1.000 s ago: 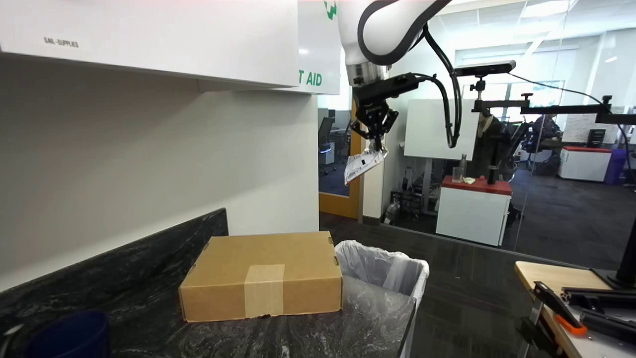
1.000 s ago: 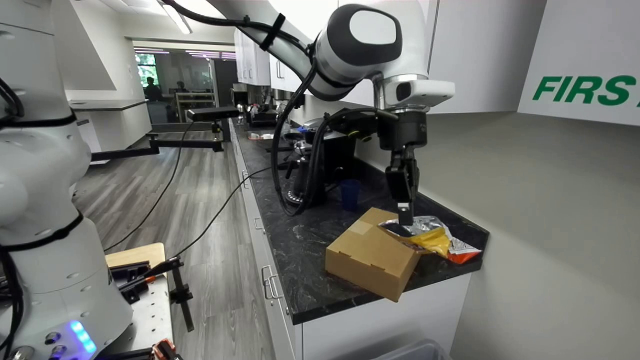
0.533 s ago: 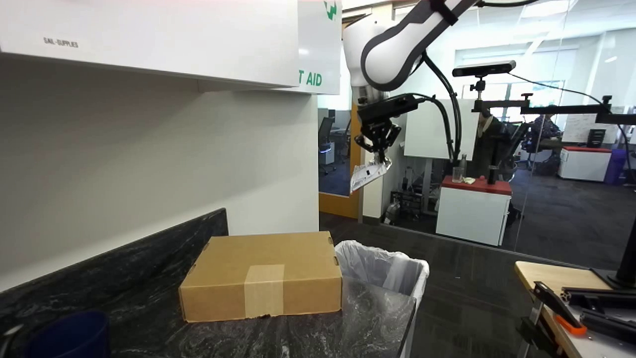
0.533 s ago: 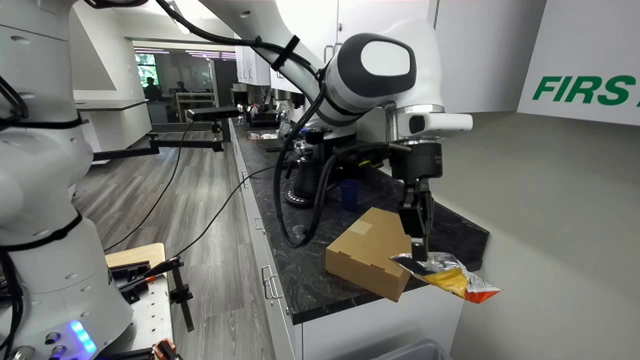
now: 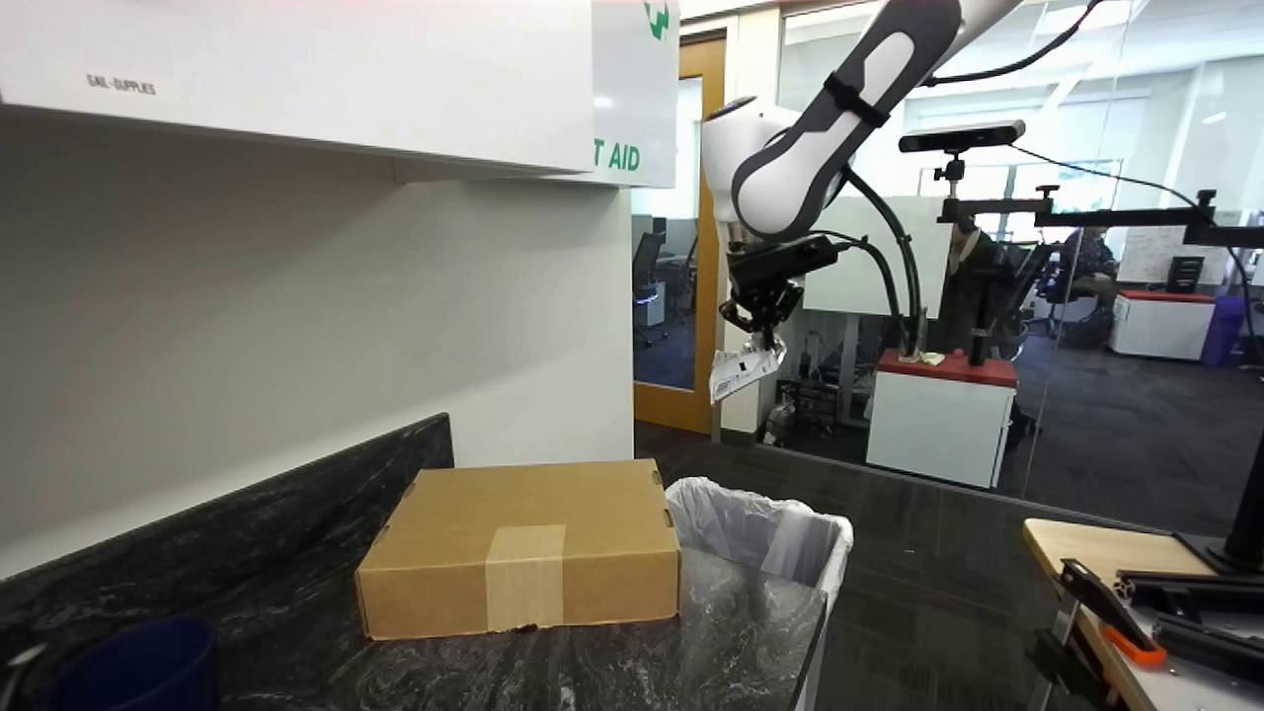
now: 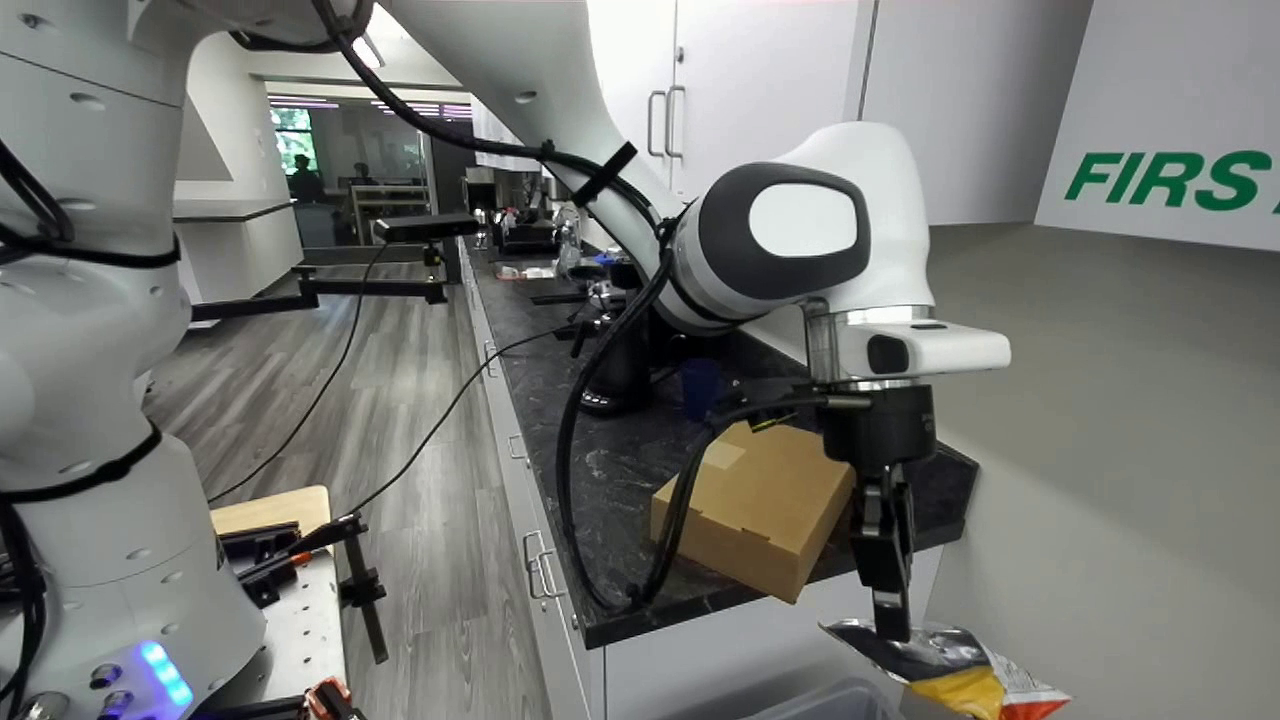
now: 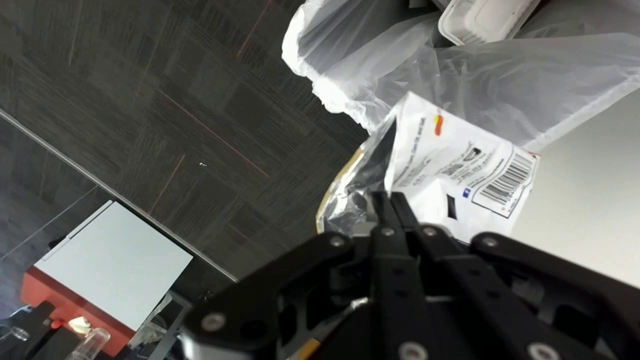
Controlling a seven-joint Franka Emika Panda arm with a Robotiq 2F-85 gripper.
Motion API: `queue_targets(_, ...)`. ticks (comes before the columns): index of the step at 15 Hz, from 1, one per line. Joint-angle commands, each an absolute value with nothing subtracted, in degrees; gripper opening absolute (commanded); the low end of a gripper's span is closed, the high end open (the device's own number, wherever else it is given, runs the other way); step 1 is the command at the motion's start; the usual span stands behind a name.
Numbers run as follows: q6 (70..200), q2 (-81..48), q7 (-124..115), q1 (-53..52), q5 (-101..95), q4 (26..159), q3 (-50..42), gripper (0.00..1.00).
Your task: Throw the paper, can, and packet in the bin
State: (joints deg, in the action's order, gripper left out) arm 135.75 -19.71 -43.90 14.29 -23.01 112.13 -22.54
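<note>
While the packet (image 7: 465,162) is pinched by the hand (image 7: 392,201), aloft past the pale-veined desk (image 5: 746,612) topped by a cardboard box (image 5: 520,545), the bin (image 5: 842,543) beside the desk is backed by carpet (image 5: 928,592).

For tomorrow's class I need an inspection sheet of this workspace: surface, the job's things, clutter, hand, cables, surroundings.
Surface: dark marbled counter.
Packet: off the counter, white printed side showing in the wrist view.
Bin: at the counter's end, lined with a whitish bag; a white tray lies inside.
Can: nothing seen.
Paper: none that can be made out.
Clutter: cardboard box and blue cup on the counter.
Hand: shut on the packet.
Cables: black cable hangs from the arm; whether it touches anything cannot be told.
Surroundings: white cupboard over the counter; glass wall beyond.
</note>
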Motion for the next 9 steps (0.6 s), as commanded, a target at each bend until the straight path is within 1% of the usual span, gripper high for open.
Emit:
queue_targets(1,136.88,-21.8,-38.08,16.29,-21.77,109.76,-23.86,0.01)
queue_targets(9,134.5,-22.7,-25.22,17.58,-18.56,107.89,-24.22,0.01)
